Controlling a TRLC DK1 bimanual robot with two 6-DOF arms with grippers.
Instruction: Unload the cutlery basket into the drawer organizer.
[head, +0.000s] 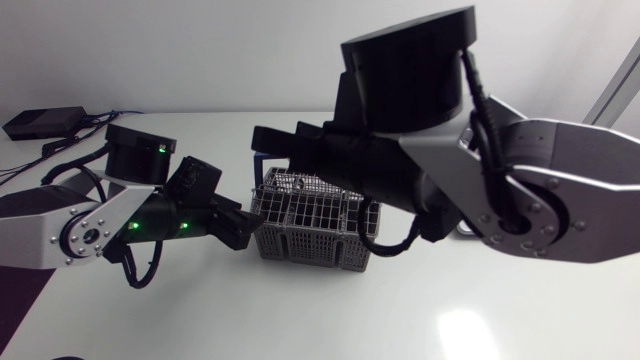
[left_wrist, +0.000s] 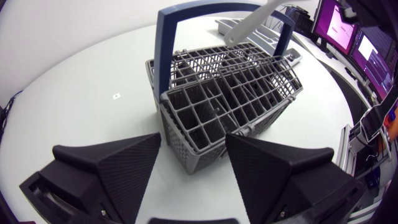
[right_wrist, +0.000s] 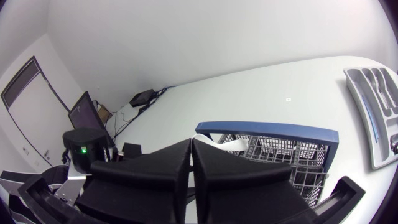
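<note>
Left wrist view: left hand (left_wrist: 193, 142) is spread wide astride a corner of the cutlery basket (left_wrist: 236, 93); right hand (right_wrist: 191, 143) pinches a white utensil (left_wrist: 252, 22) above it.

A grey plastic lattice cutlery basket (head: 303, 222) with a blue arched handle (left_wrist: 164, 56) stands upright on the white surface (head: 400, 310). A flat white utensil (left_wrist: 252, 23) slants across the handle's top, pinched in the right tool (right_wrist: 191, 144). The pale grey compartmented drawer organizer (right_wrist: 373, 106) lies flat beyond the basket, apart from it.

Silver-grey links (head: 575, 190); black joints (head: 410, 70)
</note>
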